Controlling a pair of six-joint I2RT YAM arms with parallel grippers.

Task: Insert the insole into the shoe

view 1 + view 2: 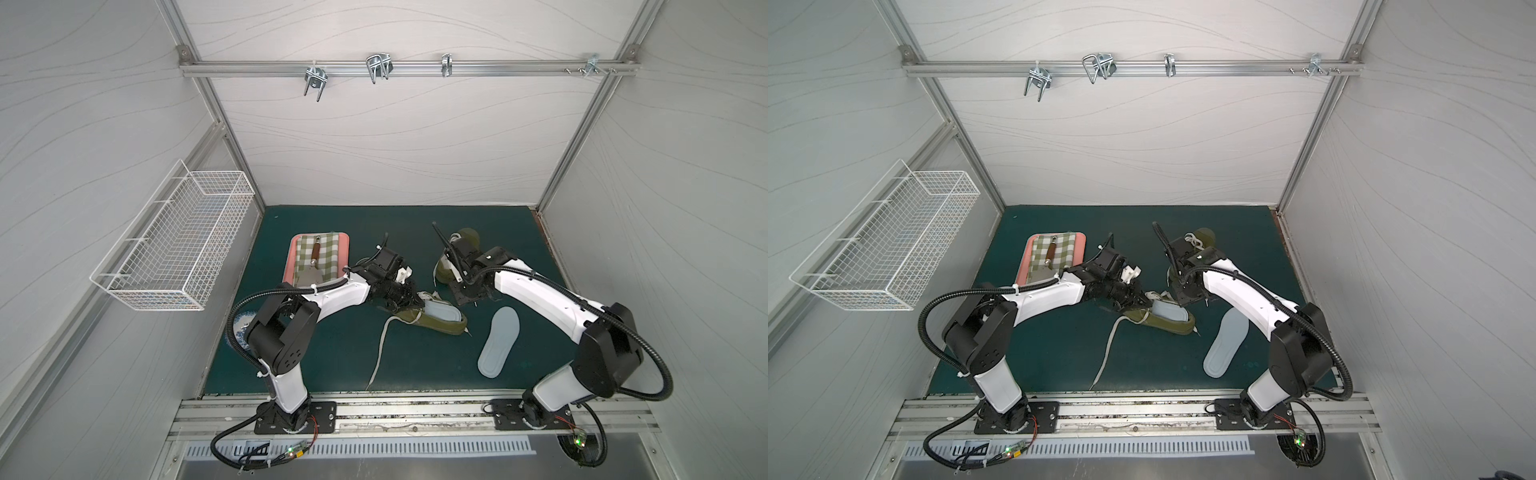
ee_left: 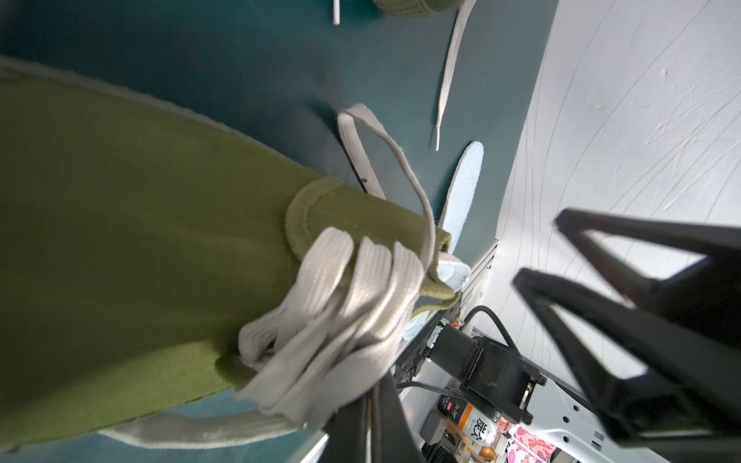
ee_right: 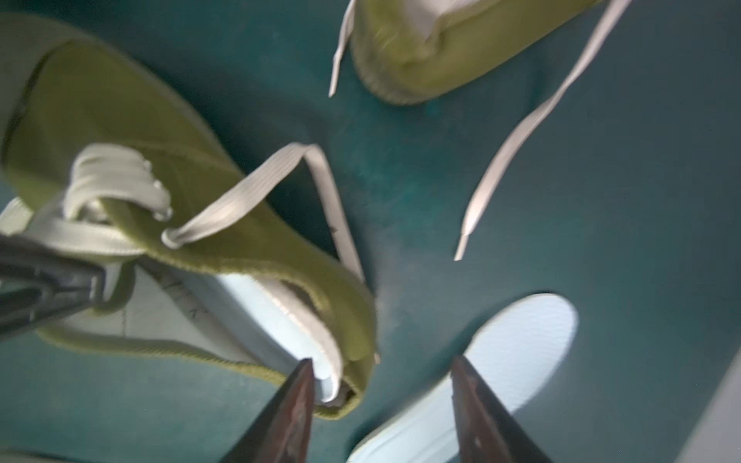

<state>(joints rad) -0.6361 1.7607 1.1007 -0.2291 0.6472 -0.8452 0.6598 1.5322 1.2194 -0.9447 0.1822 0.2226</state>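
Shoe (image 1: 432, 327) laces (image 2: 341, 304) clamped in left tool (image 3: 94, 280), seemingly; right tool (image 3: 381, 358) spread at heel rim (image 3: 361, 360); loose insole (image 1: 498, 340) just beside.

No lettering anywhere can be clearly read.

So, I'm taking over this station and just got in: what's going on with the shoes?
The left gripper is shut on the laces of the green shoe lying on the mat. A pale insole is mostly inside that shoe; its heel end seems not fully seated. The right gripper hangs open above the heel. A second insole lies loose beside it, and another shoe sits farther back.
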